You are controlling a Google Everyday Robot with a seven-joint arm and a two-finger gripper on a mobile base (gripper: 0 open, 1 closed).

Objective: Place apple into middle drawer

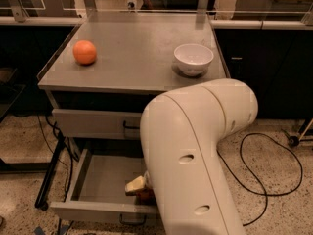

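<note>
The middle drawer [100,179] is pulled out below the cabinet top, its grey floor showing. My big white arm [195,155] reaches down into it and covers its right half. Only a pale tip of the gripper [135,185] shows at the arm's lower left edge, low inside the drawer near its front. Right under that tip a small reddish patch shows, which looks like the apple [145,196]. Most of it is hidden by the arm. The gripper is open and does not hold it.
A plain orange fruit [84,52] lies at the left of the cabinet top [137,62], and a white bowl [193,58] stands at its right. The upper drawer front [93,124] is closed. A black cable [266,180] loops on the floor to the right.
</note>
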